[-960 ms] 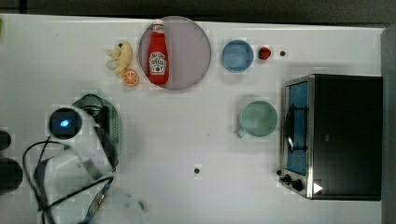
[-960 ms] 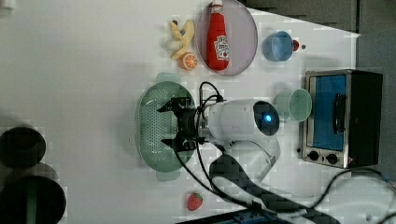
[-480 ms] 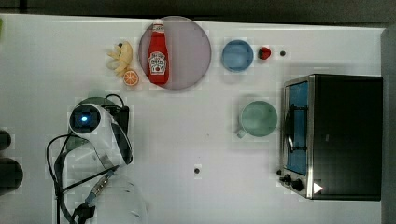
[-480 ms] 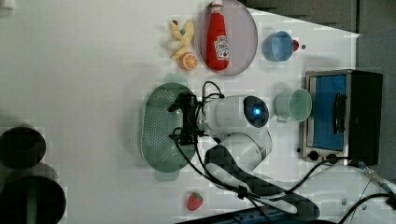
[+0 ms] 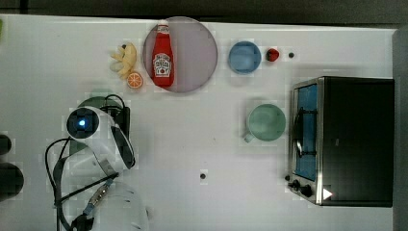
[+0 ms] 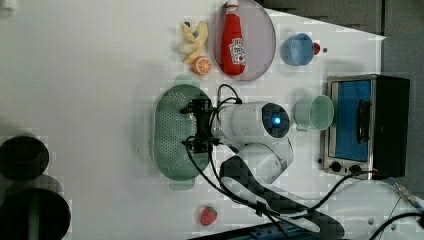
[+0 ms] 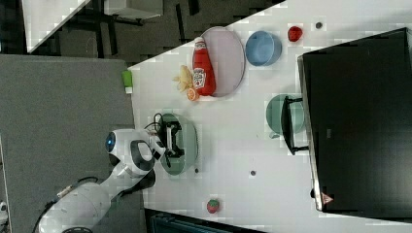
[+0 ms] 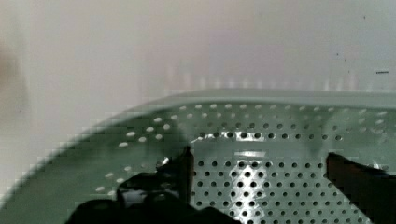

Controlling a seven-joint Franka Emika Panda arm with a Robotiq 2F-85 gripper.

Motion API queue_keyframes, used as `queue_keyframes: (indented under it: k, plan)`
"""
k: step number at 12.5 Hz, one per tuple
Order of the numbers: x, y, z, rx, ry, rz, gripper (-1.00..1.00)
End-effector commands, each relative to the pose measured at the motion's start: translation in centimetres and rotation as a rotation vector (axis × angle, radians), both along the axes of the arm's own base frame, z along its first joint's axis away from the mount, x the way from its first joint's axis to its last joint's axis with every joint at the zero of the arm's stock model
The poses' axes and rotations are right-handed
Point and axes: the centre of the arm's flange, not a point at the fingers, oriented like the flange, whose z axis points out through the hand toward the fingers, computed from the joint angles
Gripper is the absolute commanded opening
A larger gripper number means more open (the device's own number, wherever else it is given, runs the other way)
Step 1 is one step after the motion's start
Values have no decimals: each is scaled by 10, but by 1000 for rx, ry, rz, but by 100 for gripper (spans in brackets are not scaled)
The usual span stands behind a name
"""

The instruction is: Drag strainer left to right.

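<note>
The top view looks straight down on the white counter (image 5: pixel 202 144) from well above, with the toaster oven (image 5: pixel 344 139) at the top view's right and the arm at the top view's lower left. The left view also looks down, from nearer and tilted a little, so the counter's far edge slants in its upper right corner. The right view looks from farther off and takes in dark floor beside the counter (image 7: pixel 233 160). All three share the ketchup bottle (image 5: pixel 162 57) on its plate, the blue bowl (image 5: pixel 244 57) and the mug (image 5: pixel 265 122). The wrist view sits very close, just above the strainer (image 8: pixel 261 177), looking down at its perforated inside.
</note>
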Motion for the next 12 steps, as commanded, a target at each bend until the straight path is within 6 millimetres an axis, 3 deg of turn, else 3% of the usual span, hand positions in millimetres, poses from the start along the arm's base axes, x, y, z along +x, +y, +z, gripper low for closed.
queue_keyframes:
  k: [1,12]
  plan:
    - [4,-44,12,-17,-13,-39,100]
    - [12,-180,21,-53,-20,55,100]
